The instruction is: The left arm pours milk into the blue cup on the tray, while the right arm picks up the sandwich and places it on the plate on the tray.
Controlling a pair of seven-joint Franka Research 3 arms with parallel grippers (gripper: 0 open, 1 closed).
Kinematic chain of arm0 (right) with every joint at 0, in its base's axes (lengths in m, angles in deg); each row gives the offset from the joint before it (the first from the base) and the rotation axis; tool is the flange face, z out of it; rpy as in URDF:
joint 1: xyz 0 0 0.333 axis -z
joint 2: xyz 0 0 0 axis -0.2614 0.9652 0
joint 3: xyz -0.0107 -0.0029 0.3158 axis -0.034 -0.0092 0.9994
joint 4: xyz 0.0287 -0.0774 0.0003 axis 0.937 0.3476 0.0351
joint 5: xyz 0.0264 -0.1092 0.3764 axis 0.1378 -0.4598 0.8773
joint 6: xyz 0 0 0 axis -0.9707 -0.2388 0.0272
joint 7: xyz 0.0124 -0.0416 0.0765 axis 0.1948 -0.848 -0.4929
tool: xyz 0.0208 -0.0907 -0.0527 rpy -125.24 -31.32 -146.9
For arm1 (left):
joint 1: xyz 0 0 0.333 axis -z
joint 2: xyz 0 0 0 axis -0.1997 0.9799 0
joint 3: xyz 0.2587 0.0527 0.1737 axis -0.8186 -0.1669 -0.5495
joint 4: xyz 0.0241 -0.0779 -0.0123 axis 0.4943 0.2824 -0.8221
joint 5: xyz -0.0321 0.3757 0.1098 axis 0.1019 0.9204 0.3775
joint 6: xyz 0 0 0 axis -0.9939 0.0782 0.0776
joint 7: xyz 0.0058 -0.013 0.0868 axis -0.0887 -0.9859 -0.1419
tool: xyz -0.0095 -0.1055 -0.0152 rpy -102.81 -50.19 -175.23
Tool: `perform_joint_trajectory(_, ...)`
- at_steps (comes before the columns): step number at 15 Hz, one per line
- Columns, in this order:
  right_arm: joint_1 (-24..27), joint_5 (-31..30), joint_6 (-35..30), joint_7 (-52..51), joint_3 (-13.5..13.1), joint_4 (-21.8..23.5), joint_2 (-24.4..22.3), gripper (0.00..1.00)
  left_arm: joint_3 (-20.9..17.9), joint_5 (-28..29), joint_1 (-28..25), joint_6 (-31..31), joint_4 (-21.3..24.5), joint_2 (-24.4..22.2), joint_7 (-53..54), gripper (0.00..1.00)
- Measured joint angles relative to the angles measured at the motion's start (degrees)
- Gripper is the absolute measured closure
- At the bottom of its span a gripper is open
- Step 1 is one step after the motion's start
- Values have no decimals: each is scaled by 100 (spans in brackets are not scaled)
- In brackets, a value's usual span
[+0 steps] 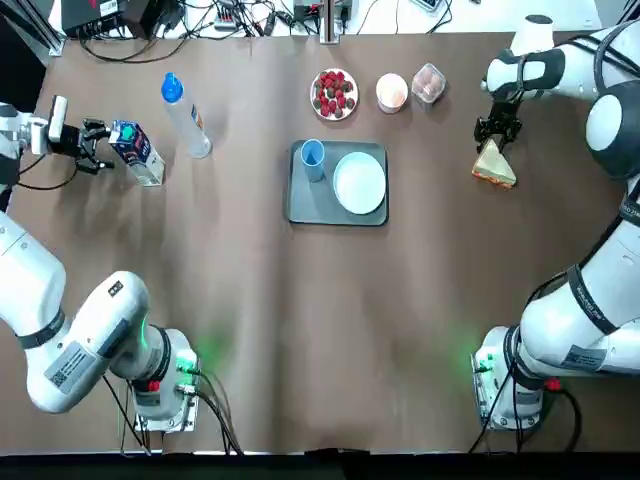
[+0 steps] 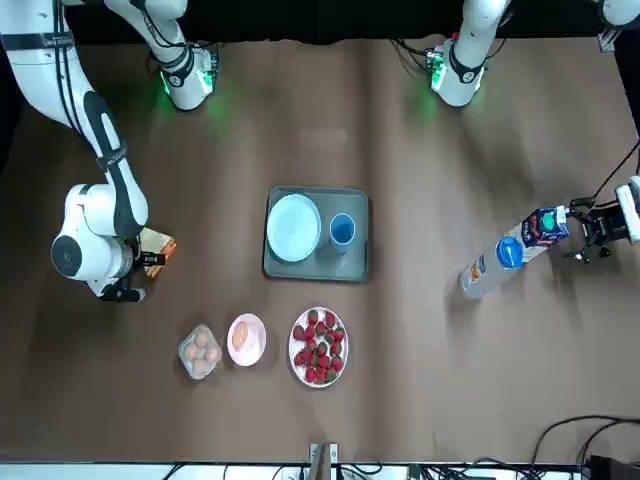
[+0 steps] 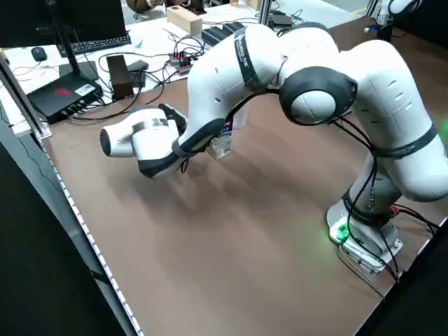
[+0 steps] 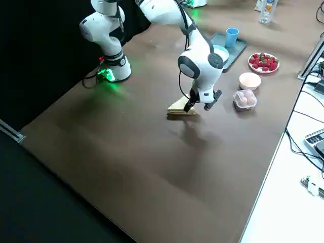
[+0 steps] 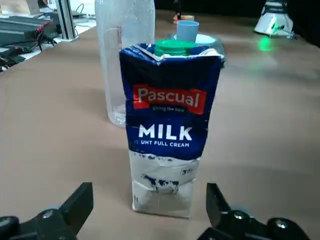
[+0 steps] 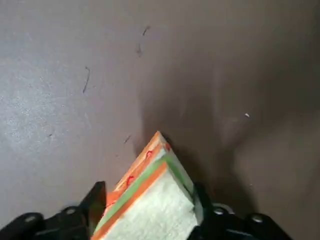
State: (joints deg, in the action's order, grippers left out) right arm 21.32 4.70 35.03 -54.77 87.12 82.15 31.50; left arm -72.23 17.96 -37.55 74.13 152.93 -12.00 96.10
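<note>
Top view, L gripper (image 1: 100, 145) by milk (image 1: 139, 153), fingers wide apart, milk ahead of them, R gripper (image 1: 497, 128) at sandwich (image 1: 494, 166), sandwich btwn its fingers.

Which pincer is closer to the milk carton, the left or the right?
Left: the left pincer is right by the milk carton; the right one is across the table, at the sandwich.

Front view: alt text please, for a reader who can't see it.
Robot's right gripper is at a sandwich wedge at left; its left gripper is at a milk carton at right. Between them, a tray holds a plate and blue cup.
</note>
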Motion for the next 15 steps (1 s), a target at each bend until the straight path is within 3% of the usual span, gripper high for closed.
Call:
perform_joint_trajectory(6, 12, -1, -12, -3, -7, 1, 2, 37, 50, -425, 67, -204, 39, 369, 437, 0)
perform_joint_trajectory(10, 13, -12, -25, -3, -14, 4, 1, 67, 55, -593, 187, -217, 103, 438, 445, 0)
perform_joint_trajectory(11, 13, -22, -37, -5, -18, 4, -1, 81, 55, -732, 219, -217, 124, 454, 445, 0)
perform_joint_trajectory(12, 12, -31, -42, -6, -18, 4, -3, 86, 55, -765, 223, -217, 126, 458, 445, 0)
perform_joint_trajectory(15, -8, -58, -101, -17, -10, -4, -12, 87, 55, -780, 216, -218, 136, 474, 445, 0)
